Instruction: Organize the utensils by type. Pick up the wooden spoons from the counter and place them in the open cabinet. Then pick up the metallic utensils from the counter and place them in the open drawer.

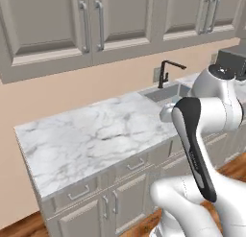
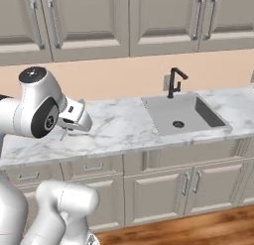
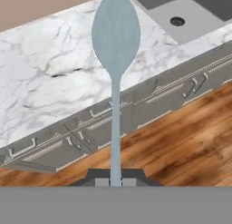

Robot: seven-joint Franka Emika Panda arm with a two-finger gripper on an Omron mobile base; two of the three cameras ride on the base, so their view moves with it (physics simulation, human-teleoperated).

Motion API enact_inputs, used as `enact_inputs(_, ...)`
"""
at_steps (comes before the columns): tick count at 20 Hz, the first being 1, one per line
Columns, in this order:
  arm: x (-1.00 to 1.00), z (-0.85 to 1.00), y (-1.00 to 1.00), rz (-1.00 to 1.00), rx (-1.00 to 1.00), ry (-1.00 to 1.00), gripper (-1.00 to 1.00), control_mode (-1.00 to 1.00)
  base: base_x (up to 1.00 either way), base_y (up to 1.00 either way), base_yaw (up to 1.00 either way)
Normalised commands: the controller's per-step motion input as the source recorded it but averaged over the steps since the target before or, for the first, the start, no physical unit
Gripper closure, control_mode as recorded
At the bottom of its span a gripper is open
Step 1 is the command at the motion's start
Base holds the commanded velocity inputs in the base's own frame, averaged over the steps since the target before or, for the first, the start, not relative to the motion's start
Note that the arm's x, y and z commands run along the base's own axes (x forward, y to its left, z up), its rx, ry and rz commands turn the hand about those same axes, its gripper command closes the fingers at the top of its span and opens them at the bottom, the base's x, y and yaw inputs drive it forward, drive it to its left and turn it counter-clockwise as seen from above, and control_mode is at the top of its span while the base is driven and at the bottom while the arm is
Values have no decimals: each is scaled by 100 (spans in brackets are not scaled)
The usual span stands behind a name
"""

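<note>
— Report the state of your gripper (image 3: 115, 182).

— My jaws are closed on the thin handle of the pale teal-blue spoon (image 3: 115, 41). Its handle runs straight up from between my fingertips, bowl at the far end.

— Where is the spoon relative to the counter (image 1: 91, 135)?

— Lifted clear of it. From the hand view, the bowl appears over the white marble, with the sink (image 3: 190, 12) beyond and the wooden floor (image 3: 181, 141) below the cabinet fronts.

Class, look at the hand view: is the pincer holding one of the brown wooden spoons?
No. The pincer is shut on the thin handle of the pale teal-blue spoon, whose bowl points out over the counter.
</note>
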Motion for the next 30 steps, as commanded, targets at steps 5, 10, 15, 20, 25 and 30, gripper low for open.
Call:
enact_inputs(5, 0, 0, 0, 0, 0, 0, 100, 100, -52, -35, -67)
enact_inputs(10, 0, 0, 0, 0, 0, 0, 100, 100, -44, -32, -73)
enact_inputs(15, 0, 0, 0, 0, 0, 0, 100, 100, -41, -33, -73)
enact_inputs(20, 0, 0, 0, 0, 0, 0, 100, 100, -33, -14, -73)
enact_inputs(25, 0, 0, 0, 0, 0, 0, 100, 100, -33, 0, -72)
enact_inputs(30, 0, 0, 0, 0, 0, 0, 100, 100, -45, 0, -71)
